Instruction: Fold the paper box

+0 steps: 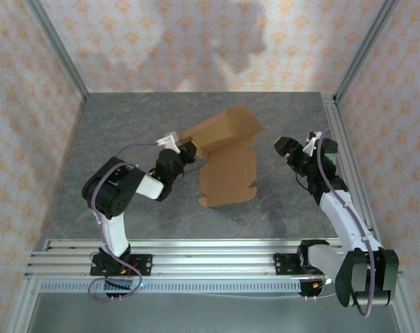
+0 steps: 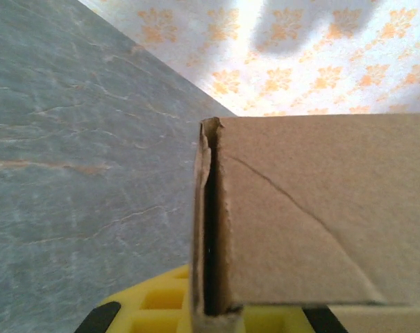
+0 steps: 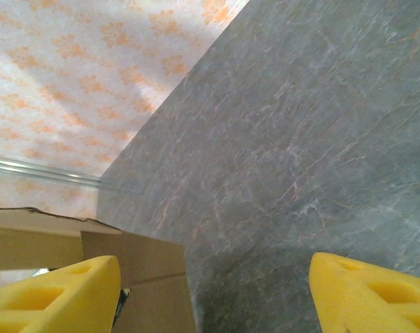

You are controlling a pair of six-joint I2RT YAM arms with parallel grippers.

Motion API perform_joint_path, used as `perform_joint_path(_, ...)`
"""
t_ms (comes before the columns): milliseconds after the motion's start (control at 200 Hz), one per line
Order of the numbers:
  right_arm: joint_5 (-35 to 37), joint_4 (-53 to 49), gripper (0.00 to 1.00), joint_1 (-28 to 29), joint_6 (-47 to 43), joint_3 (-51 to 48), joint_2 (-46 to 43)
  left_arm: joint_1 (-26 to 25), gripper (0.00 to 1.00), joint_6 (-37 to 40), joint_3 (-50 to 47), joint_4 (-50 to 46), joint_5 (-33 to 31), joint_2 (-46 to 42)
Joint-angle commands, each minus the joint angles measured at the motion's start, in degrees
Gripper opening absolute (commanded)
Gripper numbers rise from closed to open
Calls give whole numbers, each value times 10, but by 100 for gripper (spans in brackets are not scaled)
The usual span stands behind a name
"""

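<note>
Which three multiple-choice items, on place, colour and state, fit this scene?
1. Where is the paper box from the right gripper? A. right B. left C. beneath
2. Colour of the right gripper's fingers? A. yellow B. blue C. red
3. The left gripper is: A. open B. holding a cup C. shut on the paper box
Key: 1 B, the top view shows it on that side; 2 A, the wrist view shows yellow; 3 C, cardboard sits clamped in it.

Grey marbled worktop, peach floral wallpaper walls with soft shadows, aluminium corner posts, rails at near edge.
</note>
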Motion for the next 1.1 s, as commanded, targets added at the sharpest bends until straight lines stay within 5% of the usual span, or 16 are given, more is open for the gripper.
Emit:
perform_joint_path(0,-47,53,72,5,30,-12,-12,6,0,-35,16,39,44,29)
perform_joint_path(255,-63,107,69,22,70,-20,-1,8,0,-51,30,53,64,50)
perform_joint_path(701,-70,188,35,60,110,-14,71,7,0,-53,30,59,66,67)
perform_joint_path(1096,-71,214,32,81,116,-2,110,7,0,-57,35,66,70,80)
